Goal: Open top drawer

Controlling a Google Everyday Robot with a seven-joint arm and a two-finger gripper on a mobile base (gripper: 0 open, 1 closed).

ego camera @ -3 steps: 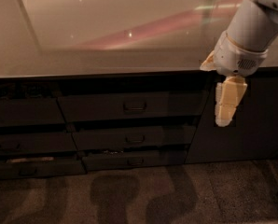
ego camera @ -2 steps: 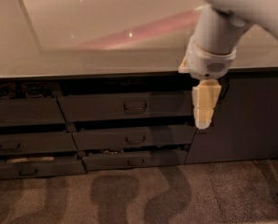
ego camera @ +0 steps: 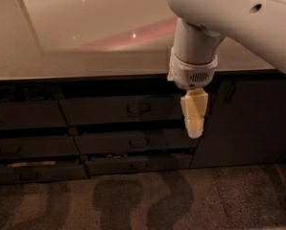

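— What has changed in the camera view?

— The arm has swung leftward along the cabinet front, and the gripper (ego camera: 194, 128) with it. It was off to the right, before the tall cabinet door (ego camera: 244, 123); now it hangs point-down over the right end of the top drawer (ego camera: 100, 110).

— Is it on the handle?

— No. The handle (ego camera: 139, 108) sits at the middle of the drawer front, to the left of the gripper and apart from it. The gripper's tip also reaches lower, towards the second drawer (ego camera: 109, 143).

— Open or closed? Holding anything?

— That cannot be told from this angle. Nothing shows in its grasp.

— And the drawer itself?

— Just under the countertop (ego camera: 85, 37), dark front showing, none of its inside in sight. It looks not yet pulled out.

— So what does the shift mean?

— Probably an approach: the sideways gap to the handle has shrunk, but more leftward travel seems needed before any pull can begin.
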